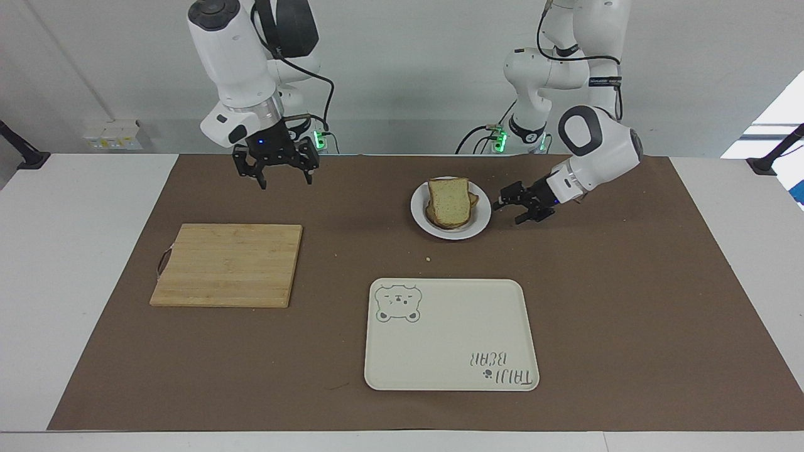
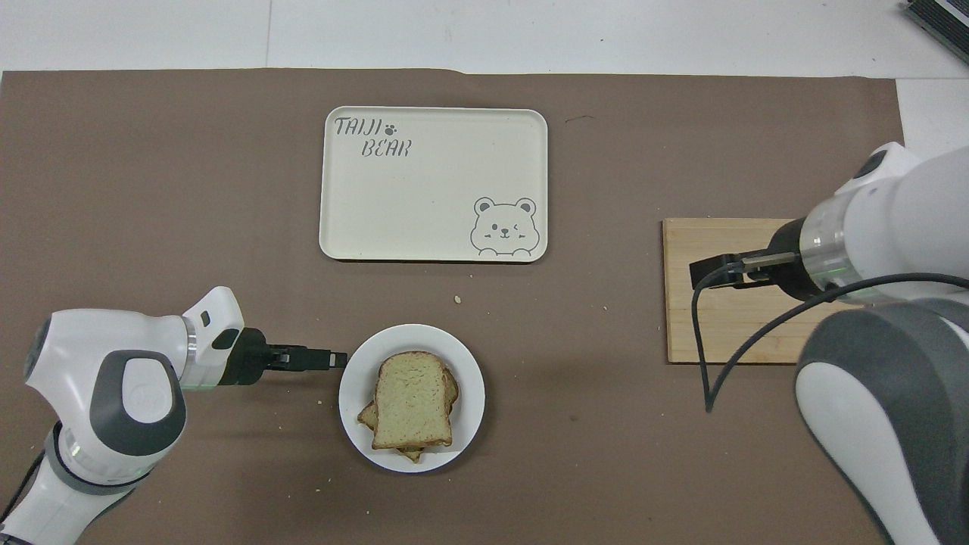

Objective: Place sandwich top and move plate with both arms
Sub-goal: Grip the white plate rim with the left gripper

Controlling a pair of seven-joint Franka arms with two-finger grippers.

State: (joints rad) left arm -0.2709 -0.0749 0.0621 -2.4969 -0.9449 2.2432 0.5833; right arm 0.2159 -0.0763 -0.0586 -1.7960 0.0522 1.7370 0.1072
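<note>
While the brown mat [image 1: 628, 301] carries the tray [image 1: 440, 339] and the cutting board [image 1: 232, 263], the plate [image 1: 480, 220] with the sandwich top [image 1: 449, 199] sits near its robot-side edge. Left gripper [image 1: 518, 210], jaws spread, is just beside the plate; right gripper [image 1: 276, 172], also spread, hangs above the mat.

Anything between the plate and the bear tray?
Only bare brown mat with one small crumb, between plate and tray; clearest in the overhead view.
</note>
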